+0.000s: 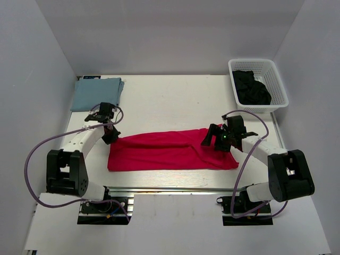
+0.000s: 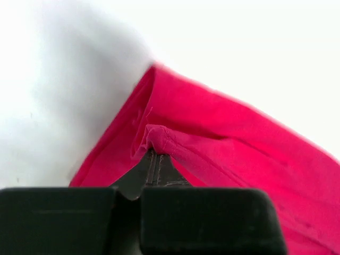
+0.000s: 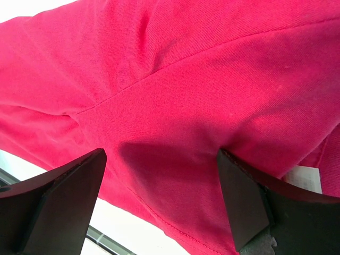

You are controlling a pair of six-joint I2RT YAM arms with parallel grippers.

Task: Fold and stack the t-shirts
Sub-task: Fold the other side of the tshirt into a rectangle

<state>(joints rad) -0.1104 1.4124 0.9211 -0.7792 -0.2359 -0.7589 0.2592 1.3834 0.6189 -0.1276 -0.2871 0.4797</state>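
The crimson red t-shirt (image 1: pixel 170 150) lies folded into a long strip across the near middle of the table. My left gripper (image 1: pixel 112 137) is shut on a pinched fold at its far left corner; the left wrist view shows the cloth (image 2: pixel 223 138) bunched at the closed tips. My right gripper (image 1: pixel 215 139) is open, its fingers (image 3: pixel 249 202) wide apart and pressed down over the shirt's right end (image 3: pixel 175 95). A pale blue-grey t-shirt (image 1: pixel 96 93) lies folded at the far left corner.
A white lattice basket (image 1: pixel 277 78) stands at the far right, holding dark cloth (image 1: pixel 251 87). A metal rail (image 1: pixel 175 188) runs along the table's near edge, close to the shirt's hem. A white label (image 3: pixel 303 178) shows on the shirt.
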